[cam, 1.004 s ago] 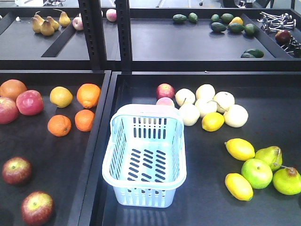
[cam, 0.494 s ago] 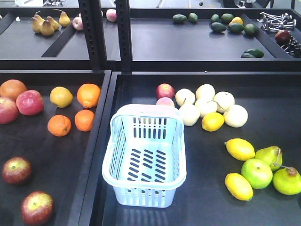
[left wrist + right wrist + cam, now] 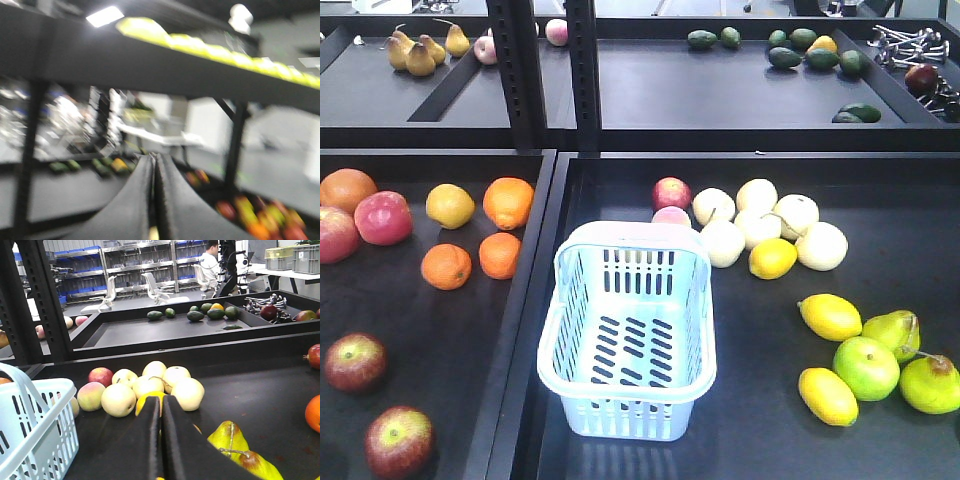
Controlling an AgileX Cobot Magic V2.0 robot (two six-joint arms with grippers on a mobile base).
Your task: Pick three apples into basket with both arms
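Neither arm is showing in the front view, so only the wrist cameras are tying the grippers to the fruit. In the right wrist view the right gripper (image 3: pixel 161 402) is pressing its two black fingers flat together with nothing between them. The basket (image 3: pixel 50 425) is sitting near it, at about 8 o'clock from the tips. The left wrist view is badly blurred. In it the left gripper (image 3: pixel 153 160) is likewise showing its fingers closed on each other and gripping nothing. Red and orange blobs are lying at about 4 o'clock from it, too smeared to tell which are apples.

In the front view two of the apples (image 3: pixel 355 362) are lying in the left tray (image 3: pixel 460 350). They are at about 8 o'clock from the basket, well apart from it and across the tray wall. The nearer apple (image 3: pixel 398 441) is resting at 5 o'clock from the first. Both are showing dark red skin with a dull yellow-green patch around the stem hollow. The oranges (image 3: pixel 500 255) are lying at 1 o'clock from them. Which fruit is the third apple I cannot tell. The basket is standing upright, pale blue, its slotted base showing all the way across.
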